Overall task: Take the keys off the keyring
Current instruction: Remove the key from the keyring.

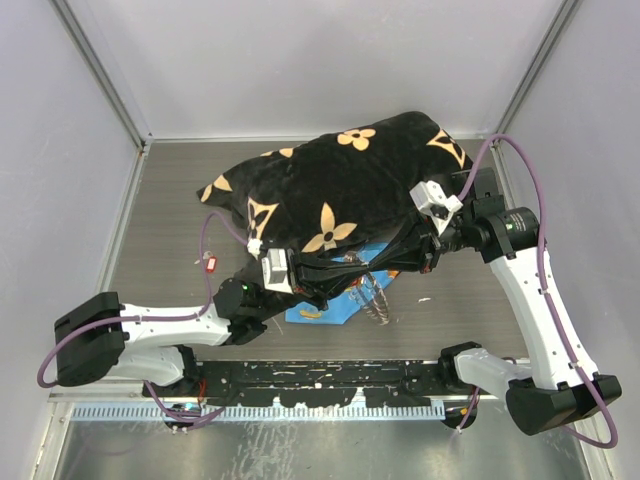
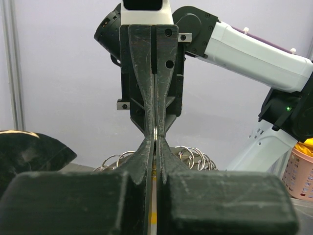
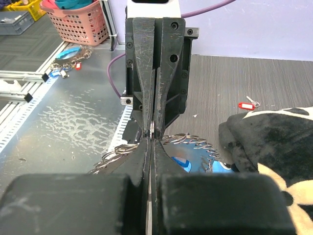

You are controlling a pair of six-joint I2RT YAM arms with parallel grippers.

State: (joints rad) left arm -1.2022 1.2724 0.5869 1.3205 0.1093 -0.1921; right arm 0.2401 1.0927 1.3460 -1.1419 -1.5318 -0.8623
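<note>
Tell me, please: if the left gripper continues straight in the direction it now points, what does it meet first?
Most likely the right gripper. The left gripper is shut tip to tip against it, both apparently pinching the keyring between them, so there is practically no free way ahead.

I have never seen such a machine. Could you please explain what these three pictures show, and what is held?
Two robot arms stand at a table. One picture looks down from above; the other two come from a camera on each wrist, so each sees its own tool from behind. The left tool and right tool meet tip to tip, both shut, pinching a silvery ring between them above a blue cloth. A black flowered cloth lies behind. One red key lies apart, on the left.
</note>
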